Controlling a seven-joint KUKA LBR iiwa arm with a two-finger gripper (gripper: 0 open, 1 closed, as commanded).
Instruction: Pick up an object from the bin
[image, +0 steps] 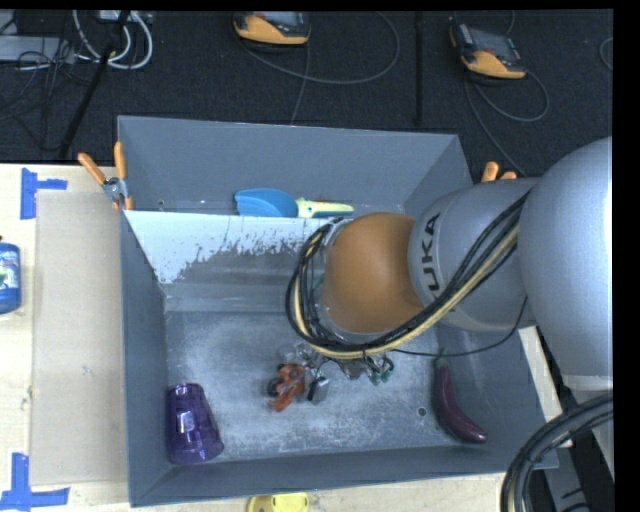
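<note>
The claw is low over the middle of the bin floor, touching or just beside a small red-brown thing at its left. I cannot tell whether the claw is open or closed. The thing looks light, thin and likely stiff, so it is best pinched across its narrow middle.

- Arm: fat rounded links, silver-grey, glossy.
- Black lettering "UKA" legible on wrist link.
- Orange-brown dome cover at wrist, smooth.
- Cables: black + pale yellow, bundled, looped round the cover.
- End effector: small, dark metal; green bit beside it.
</note>
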